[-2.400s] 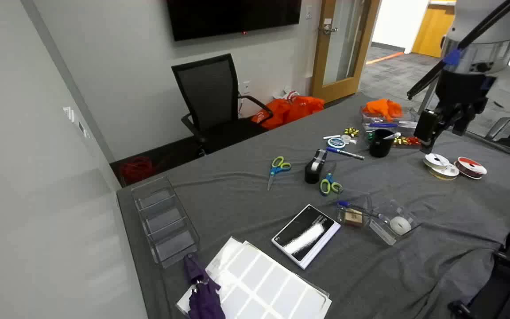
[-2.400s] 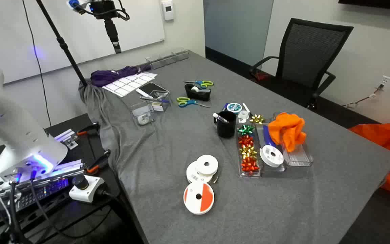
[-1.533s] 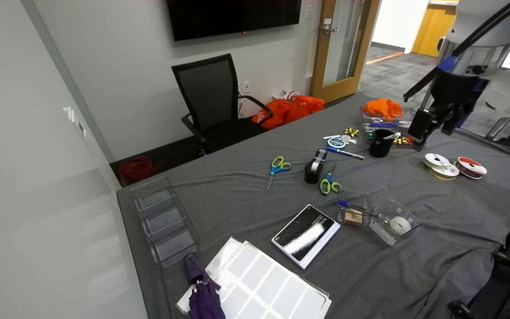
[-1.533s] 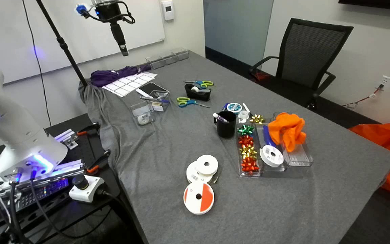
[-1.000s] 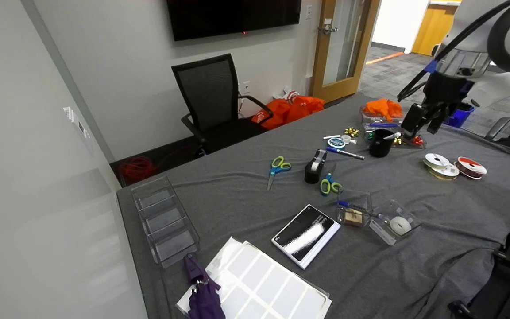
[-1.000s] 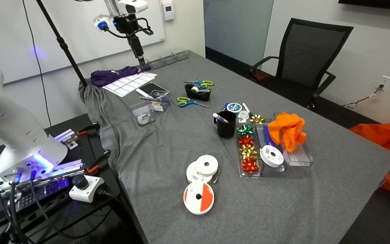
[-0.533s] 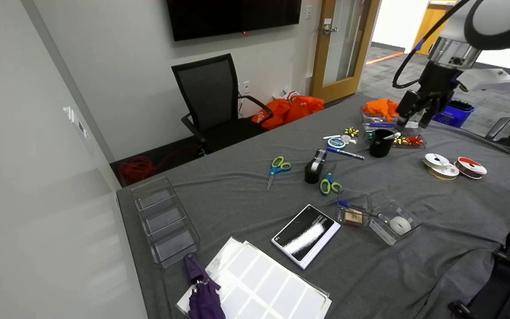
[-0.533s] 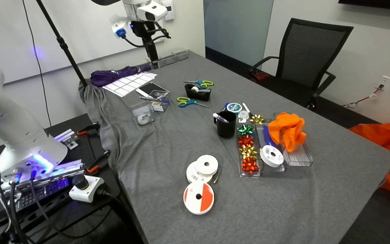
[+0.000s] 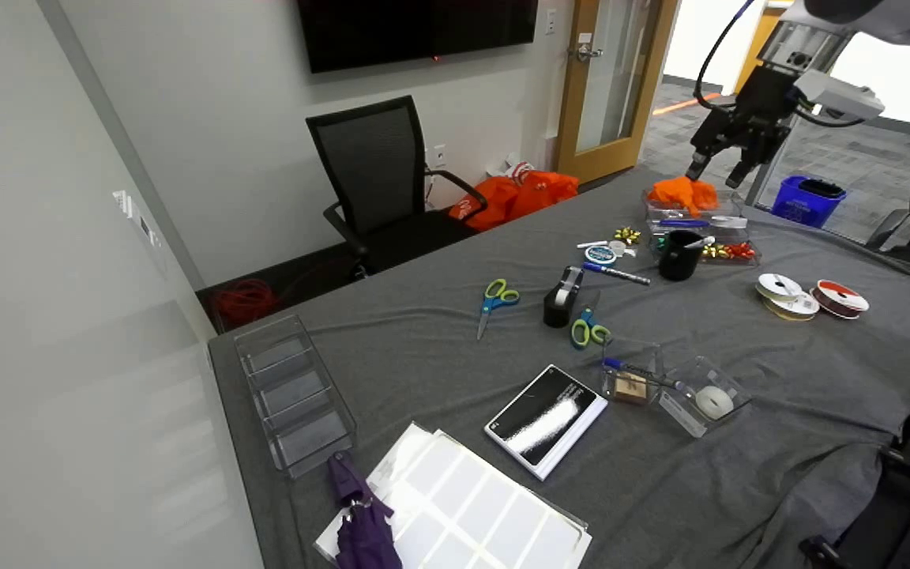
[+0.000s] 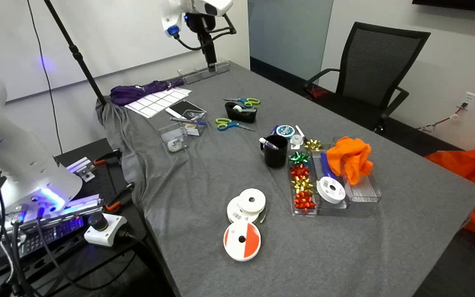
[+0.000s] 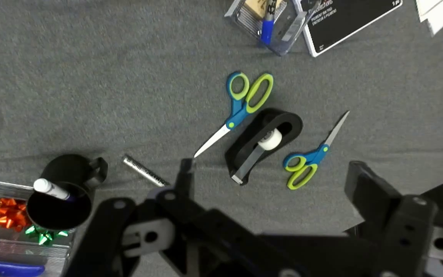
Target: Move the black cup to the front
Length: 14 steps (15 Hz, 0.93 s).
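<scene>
The black cup point(image 9: 678, 261) stands upright on the grey-clothed table in both exterior views point(image 10: 275, 157). It has a handle, and a white-capped marker leans inside it. In the wrist view the cup point(image 11: 58, 211) is at the lower left, outside the jaws. My gripper point(image 9: 714, 178) is open and empty, held above the table; it also shows in an exterior view point(image 10: 211, 68) near the far end of the table. In the wrist view the fingers point(image 11: 271, 167) are wide apart, with a tape dispenser and scissors on the table beyond them.
A clear tray of bows point(image 10: 302, 185) stands right beside the cup, with an orange cloth point(image 10: 349, 159) behind. Ribbon spools point(image 10: 241, 241) lie nearby. The tape dispenser point(image 9: 563, 298), scissors point(image 9: 496, 300), a marker point(image 9: 617, 274) and a black-covered box point(image 9: 546, 419) are on the table.
My gripper has travelled across above the table, leftward and up in an exterior view and rightward in both-view comparison. It stays open. The cup and other things have not moved.
</scene>
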Tool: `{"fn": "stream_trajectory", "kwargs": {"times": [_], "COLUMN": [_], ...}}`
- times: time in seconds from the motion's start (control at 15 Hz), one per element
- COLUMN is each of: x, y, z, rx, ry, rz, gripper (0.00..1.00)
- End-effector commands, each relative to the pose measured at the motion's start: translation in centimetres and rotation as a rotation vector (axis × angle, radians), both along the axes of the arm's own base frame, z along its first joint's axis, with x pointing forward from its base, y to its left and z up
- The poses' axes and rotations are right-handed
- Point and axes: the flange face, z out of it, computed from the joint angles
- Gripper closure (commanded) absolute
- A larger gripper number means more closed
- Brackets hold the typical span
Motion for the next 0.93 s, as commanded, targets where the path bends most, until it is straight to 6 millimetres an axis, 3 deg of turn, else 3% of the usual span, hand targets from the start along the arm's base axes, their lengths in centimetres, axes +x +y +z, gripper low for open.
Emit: {"fn": "stream_trajectory", "kwargs": {"times": [0.0, 0.07, 0.67, 0.87], "x": [2.3, 1.0, 2.0, 3.5], "y": [-2.0, -1.1, -1.7, -3.5], "z": [0.3, 0.5, 0.3, -1.1], "rx": [-0.026, -0.014, -0.025, -0.018], "ry": [-0.032, -0.023, -0.031, 0.020], "rz": [0.065, 0.026, 0.045, 0.034], "gripper": [0.00, 0.00, 0.00, 0.00]}}
